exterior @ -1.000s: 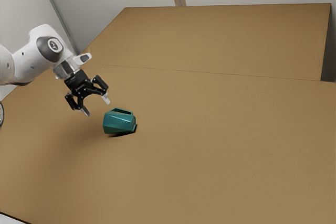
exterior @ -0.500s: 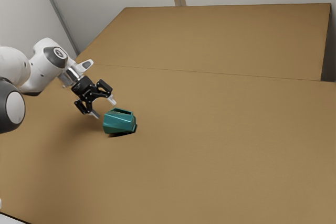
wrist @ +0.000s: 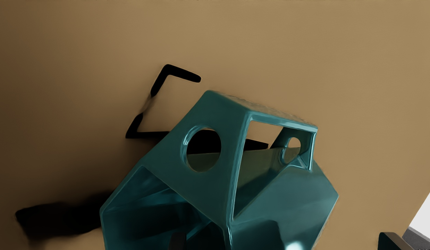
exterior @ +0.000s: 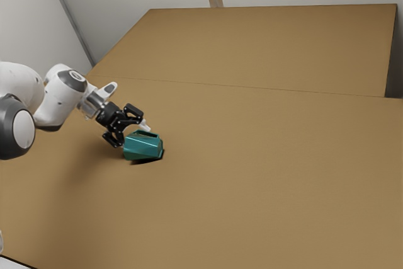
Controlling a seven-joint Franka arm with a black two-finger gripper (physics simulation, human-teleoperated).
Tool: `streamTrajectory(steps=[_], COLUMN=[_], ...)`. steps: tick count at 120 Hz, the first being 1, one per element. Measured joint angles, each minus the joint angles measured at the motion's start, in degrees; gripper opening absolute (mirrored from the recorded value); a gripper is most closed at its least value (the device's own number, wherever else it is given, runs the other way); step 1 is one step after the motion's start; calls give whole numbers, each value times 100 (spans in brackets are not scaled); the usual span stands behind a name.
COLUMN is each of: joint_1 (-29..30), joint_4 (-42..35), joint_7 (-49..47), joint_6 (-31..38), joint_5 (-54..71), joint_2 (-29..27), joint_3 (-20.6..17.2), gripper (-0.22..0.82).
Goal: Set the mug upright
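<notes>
The black two-finger end effector (exterior: 134, 135) has advanced, spread wide, to the mouth end of the teal faceted mug (exterior: 142, 147), lying sideways on the brown table (exterior: 264, 174), long axis leading away.

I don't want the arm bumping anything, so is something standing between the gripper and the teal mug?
Nothing visible stands between them: the open gripper is right at the mug, which lies on its side on the tabletop.

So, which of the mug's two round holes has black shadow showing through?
In the wrist view, the larger-looking hole, nearer the mug's open mouth; the smaller-looking one shows tan table, no black.
</notes>
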Motion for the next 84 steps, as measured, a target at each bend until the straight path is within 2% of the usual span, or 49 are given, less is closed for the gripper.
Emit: streamTrajectory(steps=[9,26,34,59,84], joint_1=[-15,-32,-33,-96,-210], joint_4=[5,39,66,300,281], joint_7=[58,129,156,223,254], joint_6=[11,33,41,99,273], joint_5=[-54,-103,-117,-159,-114], joint_2=[16,51,47,7,-153], joint_3=[-7,-8,-10,-211,-348], gripper=[57,21,10,-10,-14])
